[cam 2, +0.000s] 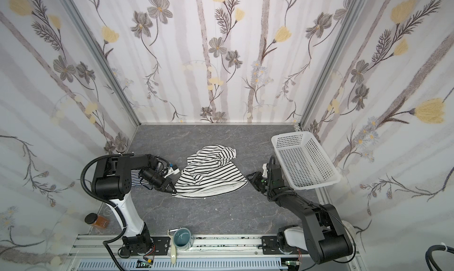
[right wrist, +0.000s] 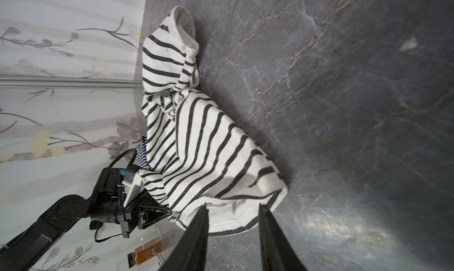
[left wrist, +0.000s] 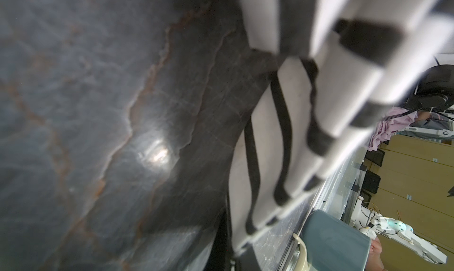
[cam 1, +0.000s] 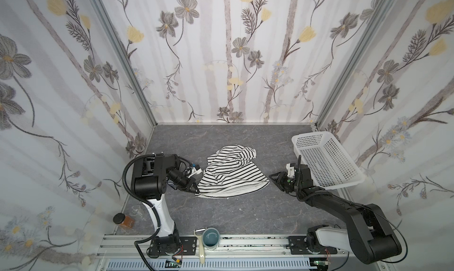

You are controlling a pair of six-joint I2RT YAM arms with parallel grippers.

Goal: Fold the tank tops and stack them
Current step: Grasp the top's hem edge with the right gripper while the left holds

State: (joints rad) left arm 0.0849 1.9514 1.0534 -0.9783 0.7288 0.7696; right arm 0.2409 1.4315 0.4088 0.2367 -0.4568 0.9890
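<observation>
Tabletop [cam 1: 221, 220] grey marble-look, tank top [cam 1: 231, 174] crumpled centre; floral walls [cam 1: 221, 61] around.

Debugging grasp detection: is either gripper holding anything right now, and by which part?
Left gripper is shut on the wide-striped tank top, apparently pinching its hem corner nearest that arm. Right gripper is open, empty.

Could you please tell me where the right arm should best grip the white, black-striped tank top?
Grip the white, black-striped tank top at the right-hand corner of its hem, coming in low from the right. There it lies flat on the grey marbled table, facing the right gripper, jaws open; elsewhere it bunches.
</observation>
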